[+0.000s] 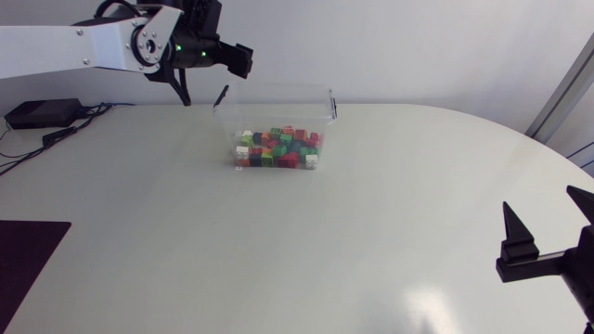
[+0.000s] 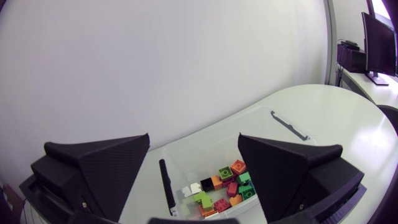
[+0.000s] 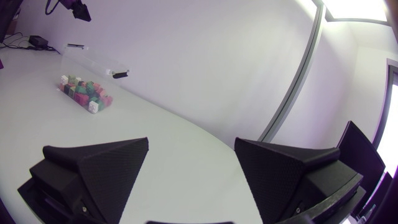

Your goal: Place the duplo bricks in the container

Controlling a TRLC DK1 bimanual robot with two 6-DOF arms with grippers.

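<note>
Clear, thin-walled rectangular plastic container point(image 1: 278, 100) with black clips stands far back on the smooth white table point(image 1: 306, 250) in the head view. It holds glossy, studded duplo bricks point(image 1: 277, 148) in red, green, orange and white. The left gripper point(image 1: 238, 58) hangs by its left rim, and the right gripper point(image 1: 549, 218) is partly cut off.

The left wrist view shows matte wedge fingers spread and empty above the bricks.

In the right wrist view the fingers are likewise apart, and the container is small and far off.

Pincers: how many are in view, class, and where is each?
2. The left pincer hangs open above the container; the right pincer sits open over the table's right edge.
</note>
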